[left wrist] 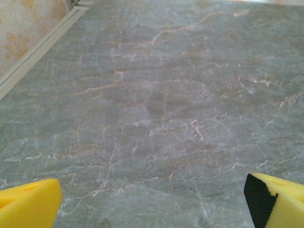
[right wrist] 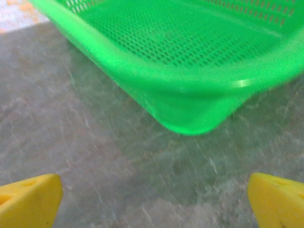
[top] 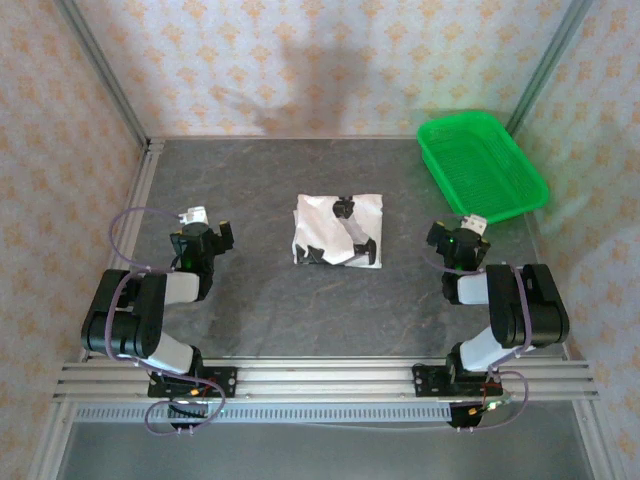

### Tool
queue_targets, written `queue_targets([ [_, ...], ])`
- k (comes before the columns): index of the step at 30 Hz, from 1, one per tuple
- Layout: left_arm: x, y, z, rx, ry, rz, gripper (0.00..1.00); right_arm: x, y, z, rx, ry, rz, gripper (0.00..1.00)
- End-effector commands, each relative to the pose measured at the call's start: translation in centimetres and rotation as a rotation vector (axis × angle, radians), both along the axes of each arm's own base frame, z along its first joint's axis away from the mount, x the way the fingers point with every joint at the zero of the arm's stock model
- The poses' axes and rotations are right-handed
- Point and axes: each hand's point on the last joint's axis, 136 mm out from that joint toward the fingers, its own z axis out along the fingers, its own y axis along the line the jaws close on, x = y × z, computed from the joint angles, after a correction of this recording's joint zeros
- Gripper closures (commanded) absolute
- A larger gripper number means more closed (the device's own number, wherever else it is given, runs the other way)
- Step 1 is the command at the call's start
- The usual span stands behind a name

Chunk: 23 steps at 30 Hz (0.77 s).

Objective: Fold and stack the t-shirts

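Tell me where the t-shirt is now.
In the top view, the t-shirt lies folded at the centre of the table, left of and nearer than the basket.

Soft, even light is washing the counter (top: 250,290); the green basket (top: 483,165) at its far right corner is glowing oversaturated, blurring close-up, rim glinting.

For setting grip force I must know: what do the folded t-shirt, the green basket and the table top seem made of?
Folded t-shirt: soft matte cloth, probably cotton; creased, with dark print. Green basket: glossy moulded plastic, with perforated mesh walls and a highlight on the rim. Table top: grey stone-look surface with veins, perhaps laminate.
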Motion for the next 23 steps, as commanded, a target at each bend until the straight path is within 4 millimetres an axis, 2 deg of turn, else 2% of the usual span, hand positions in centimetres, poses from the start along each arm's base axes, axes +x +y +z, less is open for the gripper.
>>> queue_targets([
  [1,0.9,-0.5,1.8,0.017,-0.061,-0.032,0.00,1.3,0.5,2.0,-0.017,-0.058,0.032,0.01],
  [12,1.1,-1.0,1.8,0.058,-0.044,-0.035,0.00,1.5,0.9,2.0,-0.017,-0.066,0.057,0.01],
  [16,1.1,-1.1,1.8,0.058,-0.045,-0.037,0.00,1.9,1.7,1.9,-0.015,-0.053,0.104,0.01],
  [23,1.1,-1.1,1.8,0.058,-0.045,-0.038,0.00,1.7,1.5,2.0,-0.015,-0.059,0.093,0.01],
])
